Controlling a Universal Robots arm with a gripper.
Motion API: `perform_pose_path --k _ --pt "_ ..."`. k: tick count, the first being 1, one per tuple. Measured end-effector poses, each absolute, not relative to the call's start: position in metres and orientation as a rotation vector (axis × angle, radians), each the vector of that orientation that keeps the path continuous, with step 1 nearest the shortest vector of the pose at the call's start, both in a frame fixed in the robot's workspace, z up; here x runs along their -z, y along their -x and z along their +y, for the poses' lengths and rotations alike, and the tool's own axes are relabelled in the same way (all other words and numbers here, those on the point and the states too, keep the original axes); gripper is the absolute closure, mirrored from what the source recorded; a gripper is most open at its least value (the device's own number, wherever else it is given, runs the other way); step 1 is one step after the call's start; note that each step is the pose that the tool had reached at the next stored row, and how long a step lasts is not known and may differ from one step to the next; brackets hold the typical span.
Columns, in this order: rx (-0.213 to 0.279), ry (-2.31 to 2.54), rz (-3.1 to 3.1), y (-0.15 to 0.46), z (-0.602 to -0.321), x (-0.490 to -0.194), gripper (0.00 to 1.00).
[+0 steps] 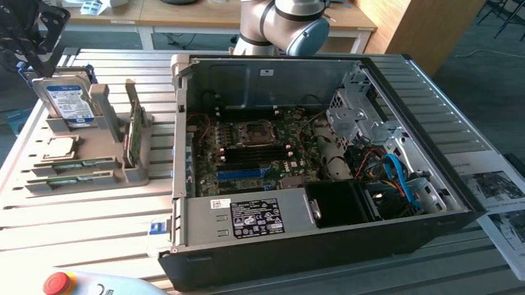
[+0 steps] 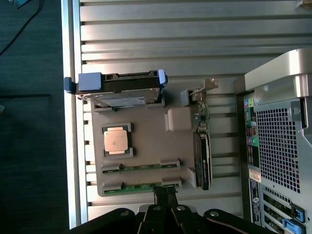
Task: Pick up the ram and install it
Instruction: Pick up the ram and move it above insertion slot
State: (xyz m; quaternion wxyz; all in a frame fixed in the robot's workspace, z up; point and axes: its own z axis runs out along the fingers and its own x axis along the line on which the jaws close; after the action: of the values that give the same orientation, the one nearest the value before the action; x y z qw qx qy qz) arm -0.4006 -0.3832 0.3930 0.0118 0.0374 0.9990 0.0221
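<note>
While the black gripper (image 2: 165, 191) hangs above the grey plastic tray (image 2: 151, 146), fingers clenched on nothing, any descent may crush the thin green ram stick (image 2: 139, 186) in the tray's outermost slot.

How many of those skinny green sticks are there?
2. Both stand on edge in the grey holder: the first stick next to the silver chip, the second stick beside it, at the holder's edge.

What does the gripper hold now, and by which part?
Nothing is held. The gripper is shut and empty above the grey tray, and both ram sticks stand in its slots.
</note>
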Motion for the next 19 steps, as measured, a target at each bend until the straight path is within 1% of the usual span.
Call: perform_pose_path --k 19 --pt "-0.07 -0.048 3.118 0.4006 -0.3832 -0.393 0.9"
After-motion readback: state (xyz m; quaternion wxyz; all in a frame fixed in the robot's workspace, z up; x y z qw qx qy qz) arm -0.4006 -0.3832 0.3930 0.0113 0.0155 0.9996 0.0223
